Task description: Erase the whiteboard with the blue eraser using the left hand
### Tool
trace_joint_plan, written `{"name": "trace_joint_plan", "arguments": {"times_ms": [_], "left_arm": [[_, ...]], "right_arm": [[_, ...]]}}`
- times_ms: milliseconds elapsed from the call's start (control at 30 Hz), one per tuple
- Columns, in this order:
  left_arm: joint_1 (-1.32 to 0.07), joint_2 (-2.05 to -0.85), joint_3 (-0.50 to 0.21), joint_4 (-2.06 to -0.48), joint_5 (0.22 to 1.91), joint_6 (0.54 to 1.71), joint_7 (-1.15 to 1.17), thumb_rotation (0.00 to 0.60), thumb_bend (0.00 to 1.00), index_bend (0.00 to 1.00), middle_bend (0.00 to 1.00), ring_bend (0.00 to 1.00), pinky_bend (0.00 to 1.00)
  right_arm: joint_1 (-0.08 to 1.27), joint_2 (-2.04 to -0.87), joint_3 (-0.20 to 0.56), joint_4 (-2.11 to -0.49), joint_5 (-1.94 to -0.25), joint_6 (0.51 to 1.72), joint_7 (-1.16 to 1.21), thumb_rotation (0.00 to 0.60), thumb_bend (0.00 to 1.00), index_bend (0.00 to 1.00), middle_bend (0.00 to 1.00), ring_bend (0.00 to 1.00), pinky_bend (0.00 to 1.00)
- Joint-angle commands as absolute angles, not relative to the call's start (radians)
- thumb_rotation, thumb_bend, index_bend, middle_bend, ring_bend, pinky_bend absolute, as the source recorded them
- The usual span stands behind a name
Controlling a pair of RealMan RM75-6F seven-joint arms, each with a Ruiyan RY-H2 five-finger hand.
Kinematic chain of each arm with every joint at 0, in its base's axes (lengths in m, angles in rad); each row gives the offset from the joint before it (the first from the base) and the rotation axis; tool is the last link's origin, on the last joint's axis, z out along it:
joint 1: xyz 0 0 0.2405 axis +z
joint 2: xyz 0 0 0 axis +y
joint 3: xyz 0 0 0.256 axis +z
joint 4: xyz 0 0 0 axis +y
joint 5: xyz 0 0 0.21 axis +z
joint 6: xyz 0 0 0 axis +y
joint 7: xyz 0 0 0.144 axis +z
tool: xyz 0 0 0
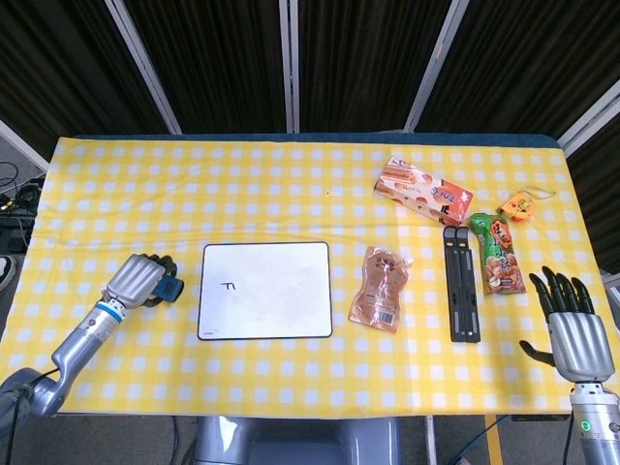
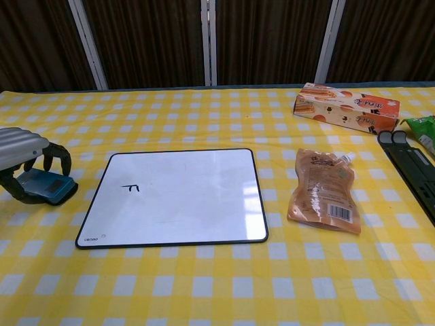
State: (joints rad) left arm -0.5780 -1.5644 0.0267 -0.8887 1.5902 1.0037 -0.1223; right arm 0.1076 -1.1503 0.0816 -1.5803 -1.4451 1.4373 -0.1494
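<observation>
The whiteboard [image 1: 265,290] [image 2: 174,197] lies flat on the yellow checked cloth, with a small black mark [image 1: 228,286] [image 2: 130,187] near its left side. Just left of the board is the blue eraser [image 1: 170,288] [image 2: 45,185], on the cloth. My left hand [image 1: 138,282] [image 2: 24,159] covers it from above with fingers curled down around it, thumb on the near side. My right hand [image 1: 575,332] hovers open at the table's right front corner, fingers spread, holding nothing; it shows only in the head view.
A brown pouch [image 1: 381,290] [image 2: 322,191] lies right of the board. Further right are a black folded stand [image 1: 462,282], a green snack bag [image 1: 498,254], an orange item [image 1: 519,205] and a snack box [image 1: 424,192] [image 2: 346,106].
</observation>
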Motion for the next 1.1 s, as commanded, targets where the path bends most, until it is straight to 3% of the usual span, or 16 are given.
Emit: {"name": "trace_joint_plan", "arguments": {"times_ms": [33, 233, 533, 767, 1100], "left_arm": [[-0.575, -1.539, 0.018, -0.932, 1.593, 1.048, -0.161, 0.600, 0.25, 0.52, 0.35, 0.45, 0.53], [-0.598, -1.477, -0.011, -1.105, 1.604, 1.099, -0.232, 0.600, 0.27, 0.53, 0.35, 0.45, 0.53], [-0.681, -1.505, -0.098, -1.291, 1.497, 0.988, -0.124, 0.600, 0.27, 0.54, 0.37, 0.46, 0.53], [-0.727, -1.560, -0.119, -1.304, 1.410, 0.887, -0.058, 0.600, 0.27, 0.57, 0.39, 0.47, 0.53], [-0.743, -1.619, -0.124, -1.217, 1.351, 0.838, -0.070, 0.600, 0.27, 0.58, 0.39, 0.47, 0.53]], "right_arm": [[0.108, -1.151, 0.082, -1.580, -1.444, 1.437, -0.150, 0.600, 0.00, 0.00, 0.00, 0.00, 0.00], [0.109, -1.152, 0.080, -1.582, -1.447, 1.436, -0.153, 0.600, 0.00, 0.00, 0.00, 0.00, 0.00], [0.115, -1.160, 0.080, -1.575, -1.441, 1.426, -0.165, 0.600, 0.00, 0.00, 0.00, 0.00, 0.00], [0.117, -1.161, 0.086, -1.562, -1.425, 1.416, -0.152, 0.600, 0.00, 0.00, 0.00, 0.00, 0.00], [0.116, -1.163, 0.085, -1.556, -1.416, 1.412, -0.151, 0.600, 0.00, 0.00, 0.00, 0.00, 0.00]]}}
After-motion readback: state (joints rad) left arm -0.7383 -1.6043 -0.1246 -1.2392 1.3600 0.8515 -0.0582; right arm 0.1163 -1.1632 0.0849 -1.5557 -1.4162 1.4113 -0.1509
